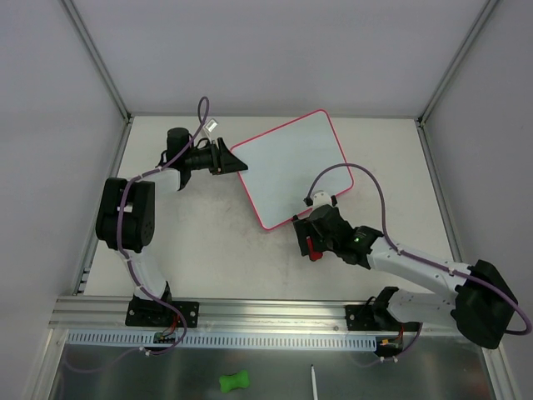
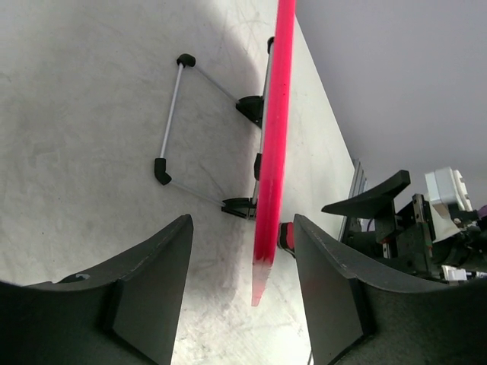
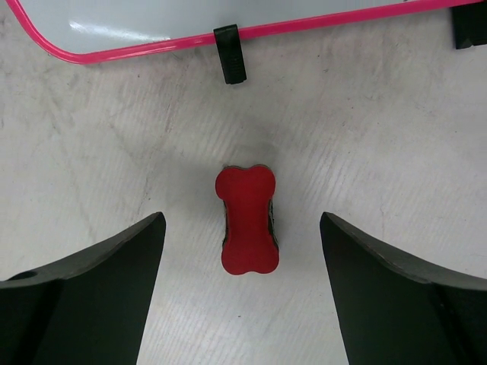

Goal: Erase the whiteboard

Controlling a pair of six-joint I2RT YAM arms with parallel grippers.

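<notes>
A green bone-shaped piece (image 1: 235,382) and a thin white stick (image 1: 314,380) lie apart beyond the metal rail (image 1: 275,312).

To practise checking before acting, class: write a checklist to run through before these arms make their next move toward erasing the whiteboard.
1. Red bone-shaped eraser centred between the right gripper's fingers: ok.
2. Right gripper open wide enough to take it: ok.
3. Eraser held: not ok; it lies untouched on the pale table.
4. Edge of the pink-framed white whiteboard between the left gripper's open fingers: ok, not clamped.
5. Marks on the board to erase: cannot tell.
</notes>
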